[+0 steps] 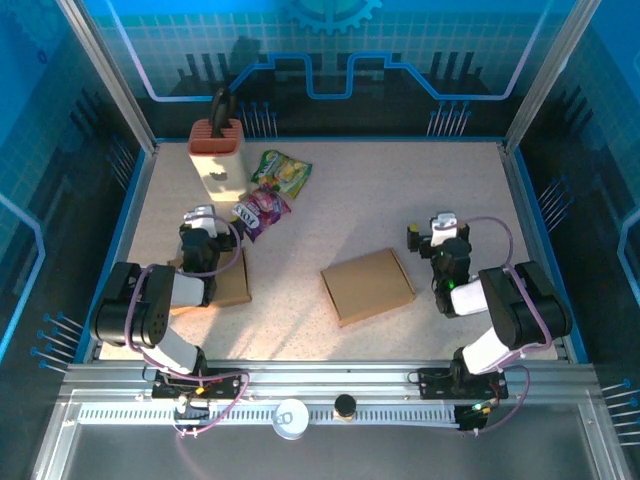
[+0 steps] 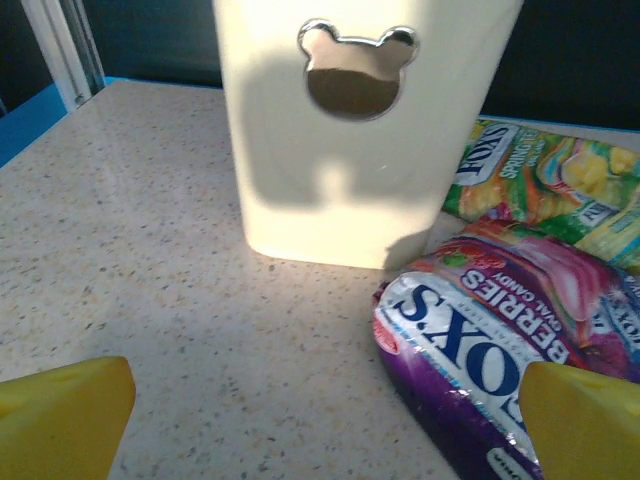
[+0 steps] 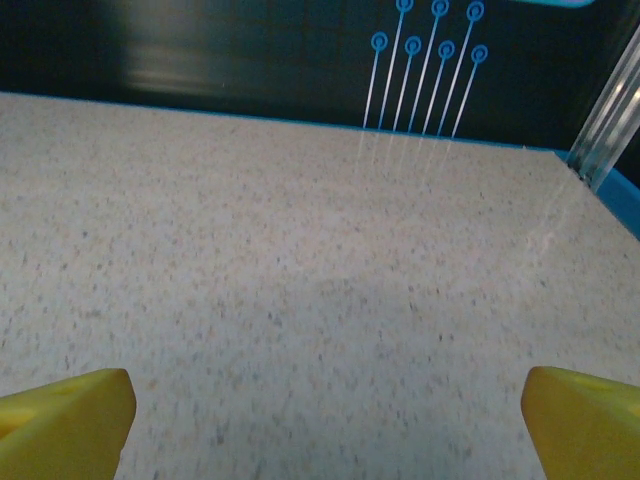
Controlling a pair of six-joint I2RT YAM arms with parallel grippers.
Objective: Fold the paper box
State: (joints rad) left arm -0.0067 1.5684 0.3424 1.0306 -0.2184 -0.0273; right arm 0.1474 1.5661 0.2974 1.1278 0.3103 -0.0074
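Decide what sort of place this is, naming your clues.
Probably a robot test cell: left arm and right arm on an aluminium rail, blue panels walling the speckled table, a cardboard box.

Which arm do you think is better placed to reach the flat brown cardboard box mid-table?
Probably right: right gripper sits nearer the brown cardboard box; left gripper faces a purple candy bag.

The right claw [image 3: 320, 420], yellow fingertips [image 3: 60, 415] spread wide, hangs over speckled tabletop [image 3: 300, 250]; blue circle-tipped lines [image 3: 425, 70], possibly printed, mark the dark back wall [image 3: 200, 50].
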